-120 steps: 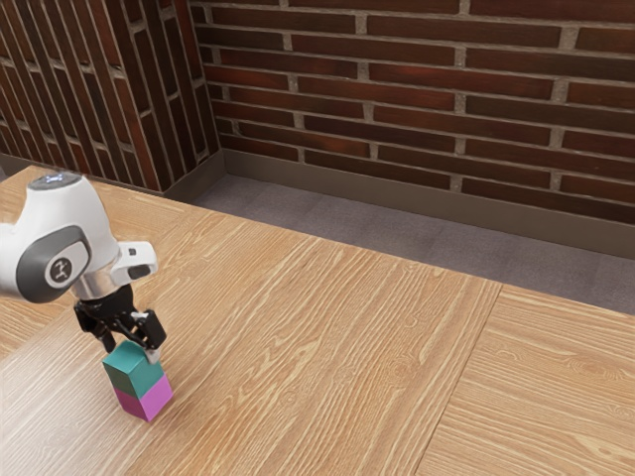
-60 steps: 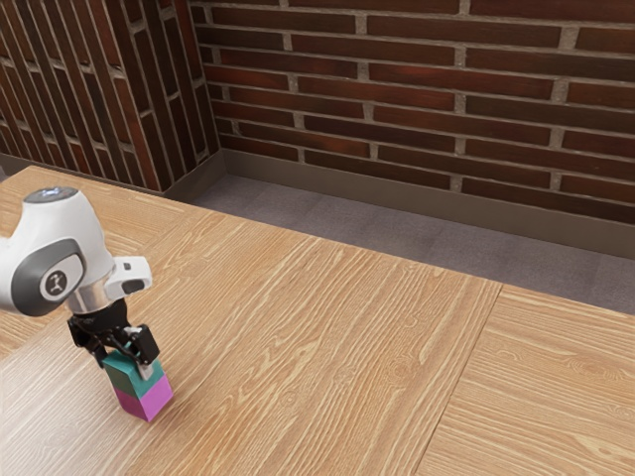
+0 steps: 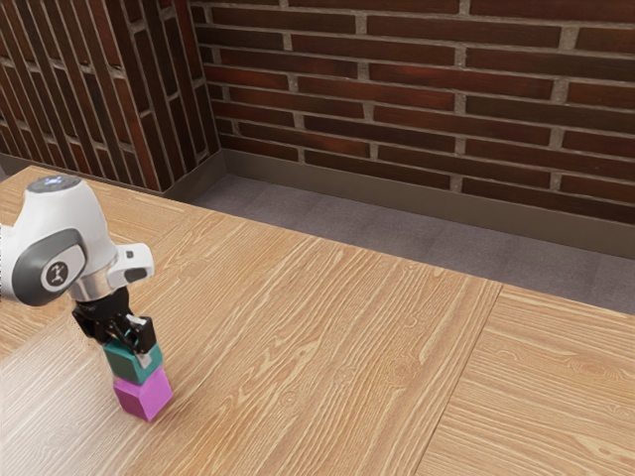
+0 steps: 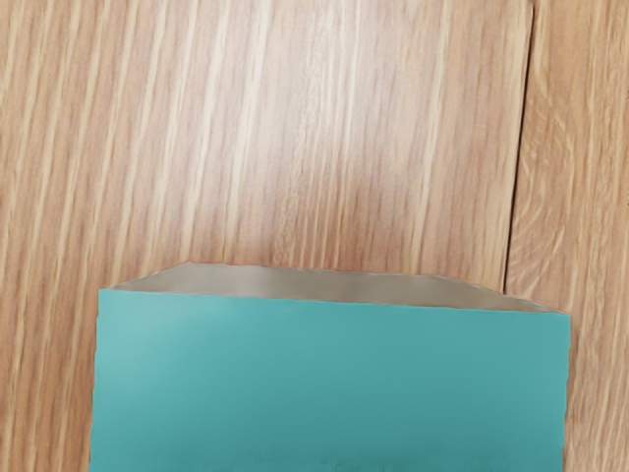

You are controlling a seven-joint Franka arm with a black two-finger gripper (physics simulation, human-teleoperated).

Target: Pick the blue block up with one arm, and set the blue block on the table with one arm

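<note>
My gripper [image 3: 129, 348] points down in the exterior view's lower left, its fingers on two sides of the blue block [image 3: 136, 367], which looks teal. The block hangs just above a magenta block [image 3: 144, 397], whose top face now shows in part beneath it. The magenta block rests on the table [image 3: 327, 367]. In the wrist view the blue block [image 4: 329, 383] is large and close under my hand.
Bare wood grain of the tabletop [image 4: 295, 128] stretches beyond the blue block. A brick wall [image 3: 417, 89] stands behind the table, past a strip of grey floor [image 3: 327, 223].
My hand came down around the blue block, took hold of it and has risen a little with it, off the magenta block. The magenta block has stayed put.
</note>
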